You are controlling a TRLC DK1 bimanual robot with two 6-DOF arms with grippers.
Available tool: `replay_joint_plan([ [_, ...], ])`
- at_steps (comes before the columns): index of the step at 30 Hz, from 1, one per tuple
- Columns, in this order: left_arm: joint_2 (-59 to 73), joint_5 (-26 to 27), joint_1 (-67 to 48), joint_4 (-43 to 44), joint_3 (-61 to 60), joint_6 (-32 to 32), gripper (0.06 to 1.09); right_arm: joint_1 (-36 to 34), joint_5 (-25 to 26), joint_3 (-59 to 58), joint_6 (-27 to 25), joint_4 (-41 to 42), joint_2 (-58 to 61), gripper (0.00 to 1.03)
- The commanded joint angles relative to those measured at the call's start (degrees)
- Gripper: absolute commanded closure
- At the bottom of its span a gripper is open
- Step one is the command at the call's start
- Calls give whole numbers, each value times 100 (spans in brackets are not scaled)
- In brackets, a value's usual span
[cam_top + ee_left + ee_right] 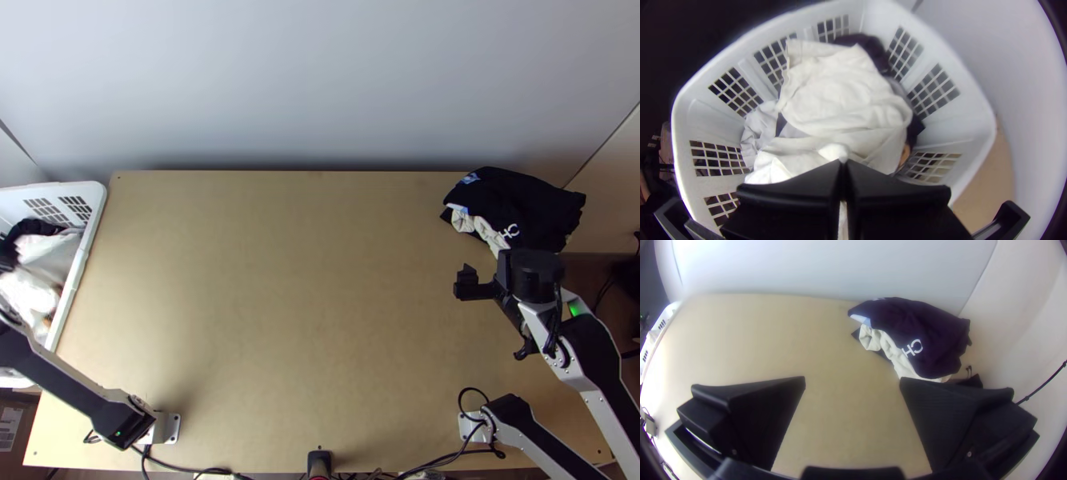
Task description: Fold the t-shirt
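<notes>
White and bunched, what I take for the t-shirt (840,98) lies in the basket (969,106), pinched by the left claw (843,162), the right claw (852,378) spread near a dark pile (933,329) on the table (304,296), all folding apparently left to do.

A robotics lab or test station is showing here: in the top view, the left arm (72,392) is standing on a mounting plate (172,428) at the lower left, the right arm (596,360) is standing at the lower right, and black cables (474,390) are trailing near the bottom edge. A plain wooden counter (304,280) is filling the middle, below a pale wall (320,80).
</notes>
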Motion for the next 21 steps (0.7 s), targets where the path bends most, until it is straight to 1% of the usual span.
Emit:
replay_joint_plan([
  [1, -1615, 146, -75, 5, -35, -288, 105, 28, 7, 322, 13, -90, 134, 4],
  [2, -1817, 146, -101, 14, 9, -296, 105, 28, 7, 410, 22, -90, 152, 4],
  [3, -2344, 146, -163, 14, 229, -331, 105, 45, 7, 568, 136, -64, 187, 4],
  [9, -3065, 146, -277, 120, 827, -498, 105, 80, -2, 612, 127, -108, 90, 4],
  [12, -3381, 155, -532, 172, 1038, -507, 105, 115, -11, 612, 110, -125, -24, 4],
  [13, -3495, 348, -611, 172, 1099, -498, 105, 115, -2, 621, 83, -125, -68, 4],
  [14, -3575, 805, -629, 164, 1222, -490, 105, 115, -2, 629, 75, -125, -103, 4],
  [15, -3618, 1078, -646, 128, 1345, -490, 105, 115, -2, 647, 75, -125, -138, 4],
  [17, -3689, 1438, -954, -30, 1881, -490, 105, 115, -2, 673, 13, -125, -208, 4],
  [21, -3873, 1491, -1648, 58, 2321, -490, 105, 115, -2, 691, 13, -125, -314, 4],
])
